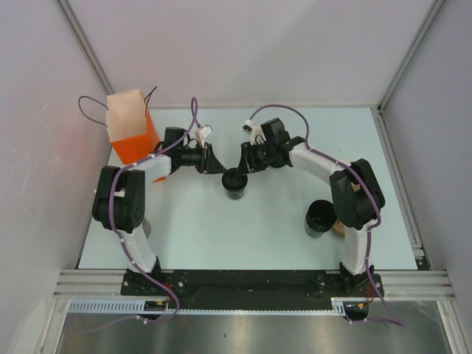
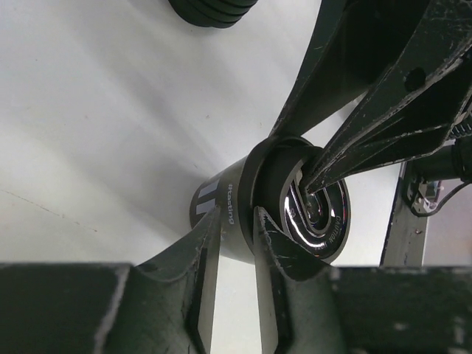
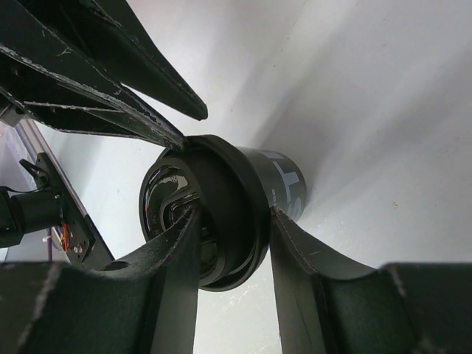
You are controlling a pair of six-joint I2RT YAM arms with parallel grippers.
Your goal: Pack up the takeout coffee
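Observation:
The takeout coffee (image 1: 235,184), a small black cup with a glossy black lid, stands on the white table between my two grippers. My left gripper (image 1: 221,171) reaches it from the left. In the left wrist view my left gripper (image 2: 236,217) is closed over the lid's rim (image 2: 251,192), one finger on the cup wall, the other on the lid top. My right gripper (image 1: 245,168) comes from the right. In the right wrist view my right gripper (image 3: 232,217) pinches the same cup (image 3: 276,181), one finger across the lid, the other against the wall.
An orange paper bag (image 1: 131,134) with dark cord handles stands at the back left, beside the left arm. A wider black cup (image 1: 319,218) stands by the right arm's base. A dark round object (image 2: 212,7) shows at the top of the left wrist view.

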